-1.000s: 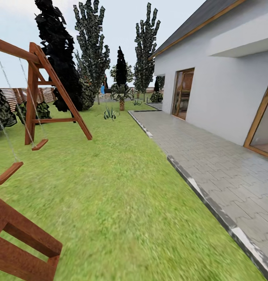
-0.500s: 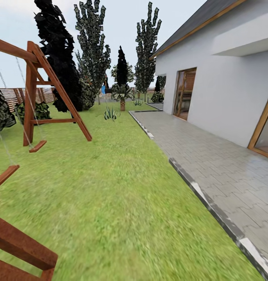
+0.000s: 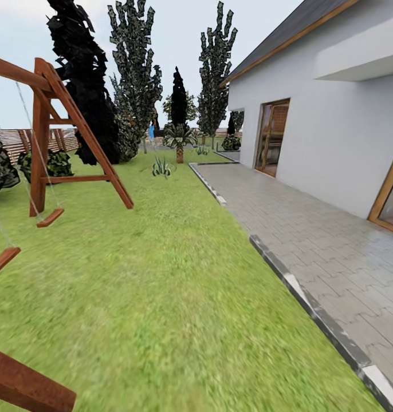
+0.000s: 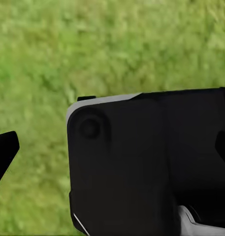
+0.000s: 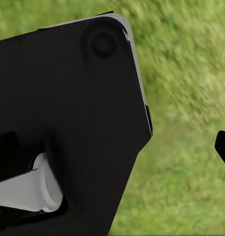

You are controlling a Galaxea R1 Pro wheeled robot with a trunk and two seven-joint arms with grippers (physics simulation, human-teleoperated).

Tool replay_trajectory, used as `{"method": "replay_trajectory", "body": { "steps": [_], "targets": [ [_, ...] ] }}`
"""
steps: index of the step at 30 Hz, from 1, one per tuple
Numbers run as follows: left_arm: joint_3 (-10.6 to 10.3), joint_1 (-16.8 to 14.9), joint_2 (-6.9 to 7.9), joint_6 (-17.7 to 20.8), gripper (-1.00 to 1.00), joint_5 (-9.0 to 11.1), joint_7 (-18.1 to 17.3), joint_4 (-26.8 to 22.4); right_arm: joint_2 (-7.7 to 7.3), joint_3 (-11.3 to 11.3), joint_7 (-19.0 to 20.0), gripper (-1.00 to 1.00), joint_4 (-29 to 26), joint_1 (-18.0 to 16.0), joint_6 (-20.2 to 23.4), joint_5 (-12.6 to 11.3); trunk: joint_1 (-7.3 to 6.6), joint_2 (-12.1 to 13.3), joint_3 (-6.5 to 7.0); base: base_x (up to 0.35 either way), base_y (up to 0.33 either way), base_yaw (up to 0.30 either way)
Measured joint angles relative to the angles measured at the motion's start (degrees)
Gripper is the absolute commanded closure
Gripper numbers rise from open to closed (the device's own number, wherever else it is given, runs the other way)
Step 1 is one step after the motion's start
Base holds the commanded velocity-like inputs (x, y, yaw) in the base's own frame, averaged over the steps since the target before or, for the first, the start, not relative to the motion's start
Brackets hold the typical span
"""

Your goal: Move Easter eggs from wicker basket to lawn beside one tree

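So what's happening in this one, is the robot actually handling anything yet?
Nothing is being handled. The head view looks along the mottled green lawn, with a brown wooden swing frame on one side and the grey paved stone area beside the white house on the other. Tall dark trees stand far ahead. Both wrist views look down at grass past dark robot parts.

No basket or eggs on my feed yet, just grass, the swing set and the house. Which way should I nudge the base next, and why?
Probably keep rolling forward along the lawn, staying left of the paved area. The swing set sits at the left and trees stand far ahead; no basket shows yet, so more ground needs covering.
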Motion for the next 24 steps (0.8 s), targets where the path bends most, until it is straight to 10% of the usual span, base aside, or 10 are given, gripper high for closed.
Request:
{"method": "replay_trajectory", "body": {
  "steps": [24],
  "targets": [
    [0.0,0.0,0.0,0.0,-1.0,0.0,0.0,0.0,-0.05,-0.2,0.0,-1.0,0.0,0.0,0.0,-0.1,0.0,0.0,-0.28,0.27,0.0,0.06]
  ]
}}
